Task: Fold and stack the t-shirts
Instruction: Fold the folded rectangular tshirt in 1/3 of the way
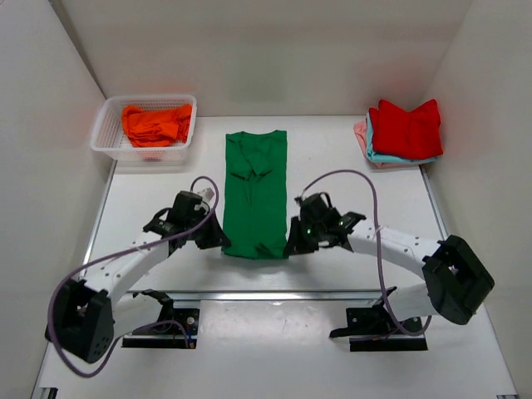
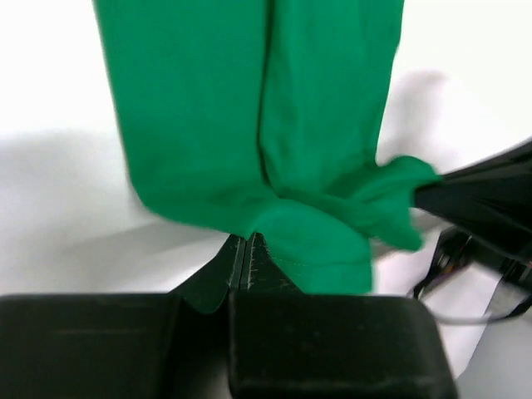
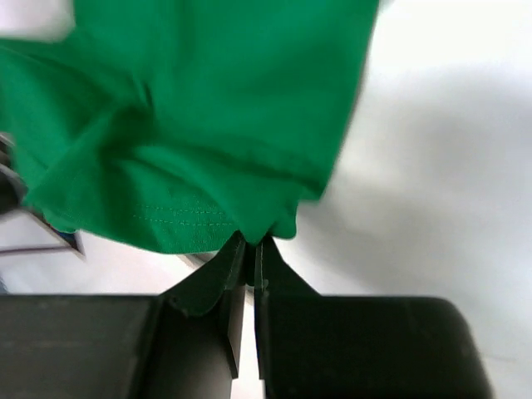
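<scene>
A bright green t-shirt (image 1: 256,193) lies as a long narrow strip down the middle of the table, sleeves folded in. My left gripper (image 1: 223,239) is shut on its near left hem corner (image 2: 249,224). My right gripper (image 1: 290,244) is shut on its near right hem corner (image 3: 270,220). Both corners are lifted slightly off the table. A red t-shirt (image 1: 406,127) tops a folded stack over light blue and pink ones at the back right. An orange t-shirt (image 1: 155,123) lies crumpled in the basket.
A white plastic mesh basket (image 1: 106,133) stands at the back left. White walls close the left, right and back. A metal rail (image 1: 274,293) runs along the near table edge. The right gripper's dark finger (image 2: 486,195) shows in the left wrist view.
</scene>
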Robot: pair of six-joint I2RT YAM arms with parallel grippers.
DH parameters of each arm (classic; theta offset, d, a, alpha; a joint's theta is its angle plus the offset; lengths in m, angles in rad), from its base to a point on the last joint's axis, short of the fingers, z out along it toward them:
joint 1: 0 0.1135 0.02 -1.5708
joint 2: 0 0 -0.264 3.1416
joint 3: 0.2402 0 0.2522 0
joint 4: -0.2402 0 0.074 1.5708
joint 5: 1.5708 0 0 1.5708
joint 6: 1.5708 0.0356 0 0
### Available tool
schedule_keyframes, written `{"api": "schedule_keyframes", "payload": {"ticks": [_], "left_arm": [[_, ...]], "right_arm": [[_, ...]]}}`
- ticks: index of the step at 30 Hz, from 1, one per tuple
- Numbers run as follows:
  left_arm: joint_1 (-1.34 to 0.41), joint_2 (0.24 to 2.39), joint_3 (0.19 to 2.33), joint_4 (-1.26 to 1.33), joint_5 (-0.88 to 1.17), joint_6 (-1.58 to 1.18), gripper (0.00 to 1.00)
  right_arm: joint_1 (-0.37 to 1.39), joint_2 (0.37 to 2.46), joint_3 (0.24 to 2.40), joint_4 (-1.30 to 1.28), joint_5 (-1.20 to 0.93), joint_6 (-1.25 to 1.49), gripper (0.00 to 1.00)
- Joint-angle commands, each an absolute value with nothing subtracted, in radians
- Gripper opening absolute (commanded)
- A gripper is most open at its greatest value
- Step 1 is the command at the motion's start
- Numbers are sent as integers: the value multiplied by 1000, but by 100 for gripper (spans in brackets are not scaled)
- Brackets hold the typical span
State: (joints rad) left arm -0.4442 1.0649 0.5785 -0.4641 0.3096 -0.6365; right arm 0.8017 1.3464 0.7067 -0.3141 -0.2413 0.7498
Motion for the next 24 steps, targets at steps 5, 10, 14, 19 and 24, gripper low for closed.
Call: {"api": "schedule_keyframes", "payload": {"ticks": [5,10,14,19,24], "left_arm": [[-301,1323,829,-396,359,-565,0],[-250,1529,1015,-361,377,-541,0],[-216,1708,1109,-315,360,-546,0],[-126,1753,1005,108,439,-695,40],[-118,1642,867,206,391,-776,45]], "right_arm": [[549,1529,1032,-435,-425,421,0],[499,1762,1258,-495,-432,325,0],[433,1913,1434,-505,-416,302,3],[388,2005,1546,-457,-303,293,29],[364,1832,1321,-224,-250,389,47]]}}
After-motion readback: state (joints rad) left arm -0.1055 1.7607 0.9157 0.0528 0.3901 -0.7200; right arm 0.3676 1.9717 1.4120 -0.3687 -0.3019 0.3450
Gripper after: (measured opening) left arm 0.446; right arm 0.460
